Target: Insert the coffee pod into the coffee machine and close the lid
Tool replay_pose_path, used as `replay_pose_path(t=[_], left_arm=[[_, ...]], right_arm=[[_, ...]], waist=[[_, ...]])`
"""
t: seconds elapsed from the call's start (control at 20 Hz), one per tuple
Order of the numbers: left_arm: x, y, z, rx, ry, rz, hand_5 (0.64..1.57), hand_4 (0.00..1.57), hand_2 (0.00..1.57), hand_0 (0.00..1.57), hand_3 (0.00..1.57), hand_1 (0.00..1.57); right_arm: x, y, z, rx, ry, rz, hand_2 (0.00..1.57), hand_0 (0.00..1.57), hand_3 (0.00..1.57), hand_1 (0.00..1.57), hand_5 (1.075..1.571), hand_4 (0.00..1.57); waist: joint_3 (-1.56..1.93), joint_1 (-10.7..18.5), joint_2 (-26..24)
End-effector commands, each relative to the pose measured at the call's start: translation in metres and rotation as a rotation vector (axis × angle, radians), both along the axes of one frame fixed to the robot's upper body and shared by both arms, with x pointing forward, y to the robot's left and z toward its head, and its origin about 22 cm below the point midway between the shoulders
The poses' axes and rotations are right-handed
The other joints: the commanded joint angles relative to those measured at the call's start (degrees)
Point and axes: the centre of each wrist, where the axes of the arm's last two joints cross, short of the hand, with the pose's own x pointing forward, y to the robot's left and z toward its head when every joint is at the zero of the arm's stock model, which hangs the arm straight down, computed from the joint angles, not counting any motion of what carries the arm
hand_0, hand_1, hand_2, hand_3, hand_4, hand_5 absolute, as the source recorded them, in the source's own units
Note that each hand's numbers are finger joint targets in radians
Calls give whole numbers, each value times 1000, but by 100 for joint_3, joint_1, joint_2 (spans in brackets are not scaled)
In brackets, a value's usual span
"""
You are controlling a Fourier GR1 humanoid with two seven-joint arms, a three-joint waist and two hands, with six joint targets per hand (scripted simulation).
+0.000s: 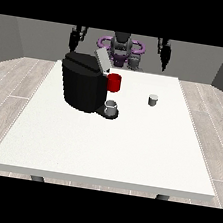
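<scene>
From the front view, the coffee pod (153, 100) stands upright on the white counter (108, 148), a small grey cylinder well apart from the black coffee machine (82, 86), whose lid (102, 60) is tilted up and open above a red part (114, 82); a grey cup (111, 107) sits on its drip base. Both hands hang raised behind the counter's far edge, holding nothing. The hand at the view's right (164, 55) is the nearer one to the pod, which lies forward of it and slightly toward the machine (a short, near-straight reach, I judge). The hand at the view's left (75, 38) hangs behind the machine. Whether either hand's fingers are spread or curled, I cannot tell.
</scene>
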Motion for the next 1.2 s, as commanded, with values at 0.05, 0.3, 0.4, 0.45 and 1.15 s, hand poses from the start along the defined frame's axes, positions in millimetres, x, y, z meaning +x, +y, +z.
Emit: replay_pose_path(t=[0.05,0.3,0.4,0.45,1.15], left_arm=[[7,23,-11,-27,-53,3,1571,282,0,0,0,0],[4,23,1,-79,-175,-98,1571,282,0,0,0,0],[3,39,-11,0,-173,-67,1571,240,0,0,0,0],[-2,34,-17,39,-166,-102,1571,264,0,0,0,0],[79,94,34,221,-13,-66,1571,0,0,0,0,0]], right_arm=[[-14,0,-3,0,31,18,0,0,0,0,1571,128],[0,-14,-7,76,-83,-197,0,0,0,0,1571,128],[-8,12,-10,78,-104,-170,0,0,0,0,1571,95],[-5,5,-12,87,-97,-192,0,0,0,0,1571,94],[16,21,15,130,-180,-86,0,0,0,0,1571,192]], waist=[[23,-145,-113],[26,41,-79],[23,-100,-68],[24,7,-18],[24,-604,568]])
